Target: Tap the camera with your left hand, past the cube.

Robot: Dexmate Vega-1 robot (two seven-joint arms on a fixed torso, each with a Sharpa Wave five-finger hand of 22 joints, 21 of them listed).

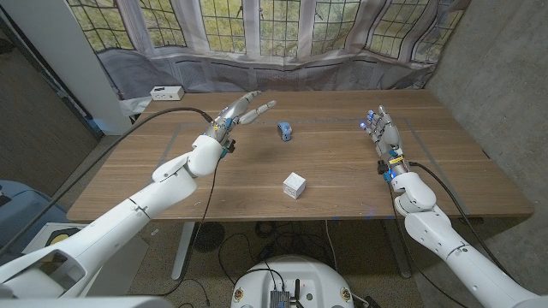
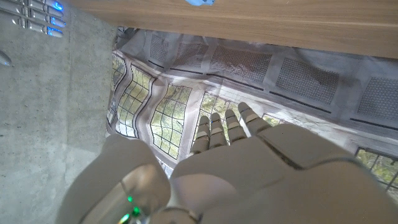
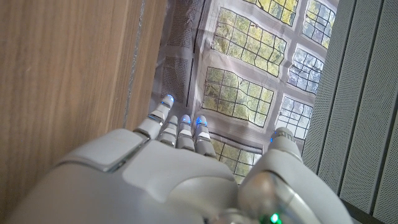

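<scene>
Camera (image 1: 284, 131), small and blue, sits mid-bench on the far side; white cube (image 1: 294, 185) lies nearer, well apart from it. Left hand (image 1: 241, 113) hovers left of the camera, fingers spread, holding nothing, not touching yet. Right hand (image 1: 382, 130) waits at the right of the bench (image 1: 479, 192), released, fingers apart. Risk: a sideways sweep could shove or topple the light camera rather than tap it, or pass above it.

Your camera (image 1: 284, 131) sits on the table (image 1: 154, 184) toward its far edge, near the middle. The cube (image 1: 294, 185) lies nearer the front edge, just right of it. Your left hand (image 1: 242, 112) is left of the camera; your right hand (image 1: 381, 130) is near the right edge.
</scene>
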